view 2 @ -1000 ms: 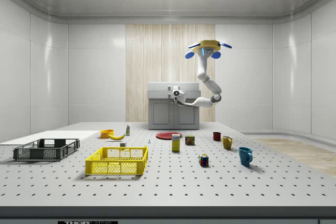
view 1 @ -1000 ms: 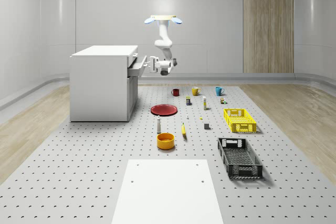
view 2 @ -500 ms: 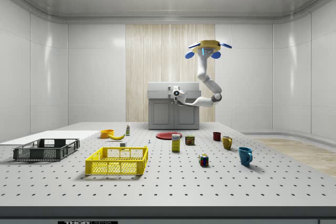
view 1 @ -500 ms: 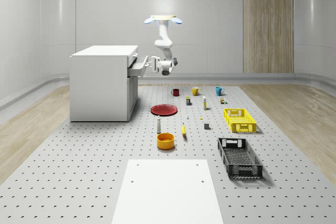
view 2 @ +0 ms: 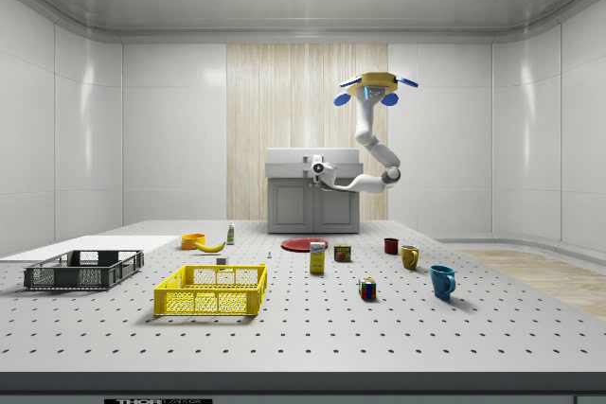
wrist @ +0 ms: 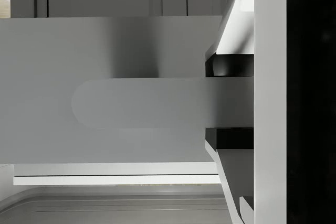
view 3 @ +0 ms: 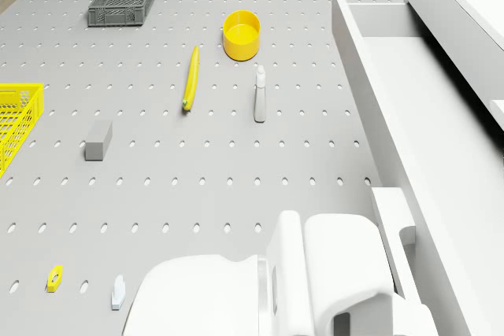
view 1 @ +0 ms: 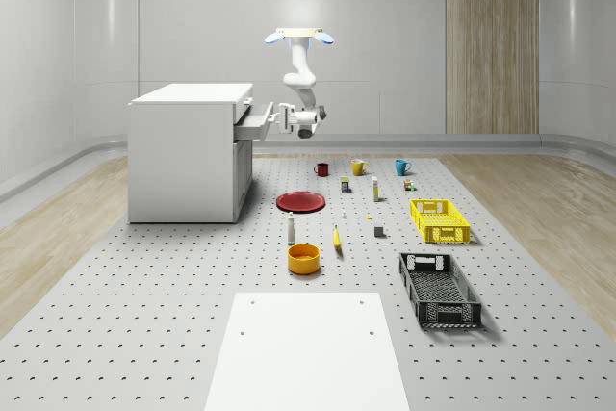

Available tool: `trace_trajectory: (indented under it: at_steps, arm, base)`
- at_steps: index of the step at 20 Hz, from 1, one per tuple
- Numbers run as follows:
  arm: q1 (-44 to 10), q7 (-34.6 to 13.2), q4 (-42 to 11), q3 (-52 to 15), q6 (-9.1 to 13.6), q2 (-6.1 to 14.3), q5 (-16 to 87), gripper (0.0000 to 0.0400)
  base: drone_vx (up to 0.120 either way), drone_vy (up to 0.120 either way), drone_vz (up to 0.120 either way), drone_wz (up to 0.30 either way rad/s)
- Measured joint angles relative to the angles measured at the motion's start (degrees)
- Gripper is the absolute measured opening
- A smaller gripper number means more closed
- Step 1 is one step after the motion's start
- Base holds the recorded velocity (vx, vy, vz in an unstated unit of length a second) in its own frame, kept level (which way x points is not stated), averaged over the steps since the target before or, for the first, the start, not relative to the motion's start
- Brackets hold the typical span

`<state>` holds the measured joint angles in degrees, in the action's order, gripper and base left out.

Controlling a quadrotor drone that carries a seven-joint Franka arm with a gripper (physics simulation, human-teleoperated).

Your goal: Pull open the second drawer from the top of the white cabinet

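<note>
White walls behind, I hover beside the white cabinet [view 1: 188, 151], gripper [wrist: 229, 102] clamped on the drawer handle [wrist: 142, 103] to pull its drawer [view 3: 409, 108] outward.

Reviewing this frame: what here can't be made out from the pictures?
- Drawer order from the top: too small in the whole-scene view; the arm covers it in the side view.
- Drawer contents: its near end is cut off in the drone view.
- Can label: too small in the side view.
</note>
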<state>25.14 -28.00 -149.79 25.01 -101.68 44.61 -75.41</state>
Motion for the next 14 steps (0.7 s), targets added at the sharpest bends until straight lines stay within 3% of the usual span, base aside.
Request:
trace_trajectory:
  at_steps: [14]
  arm:
    - [1.1, -0.4, 0.2, 2.8, 0.3, 0.9, 2.4, 0.011]
  base:
    - [0.0, 0.0, 0.0, 0.0]
